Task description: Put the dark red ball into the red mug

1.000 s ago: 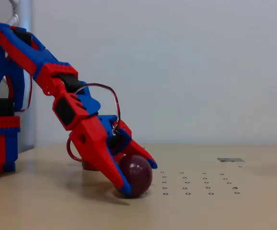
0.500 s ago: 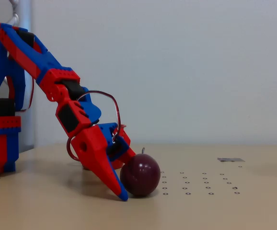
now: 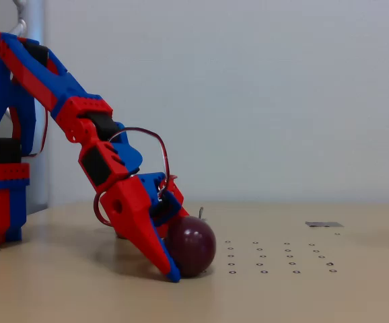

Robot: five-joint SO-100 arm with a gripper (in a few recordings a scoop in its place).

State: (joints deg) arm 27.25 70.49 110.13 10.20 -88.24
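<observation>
Fixed view: the robot's jaws [image 3: 173, 250] press against the left side of the dark red ball [image 3: 192, 245] on the surface [image 3: 315, 296]; whether they clamp it cannot be told. Smooth and round, it may squirt free. The red mug is barely glimpsed behind.

Arm takes up the left side of the fixed view, red and blue all over. Base sits at the far left edge, upper link climbs to the top left corner, then the forearm slopes down toward the lower middle. The gripper [image 3: 175, 259] points steeply down with its near fingertip [image 3: 172, 274] right at table level. Can't really tell how far apart the jaws are from this side angle.
</observation>
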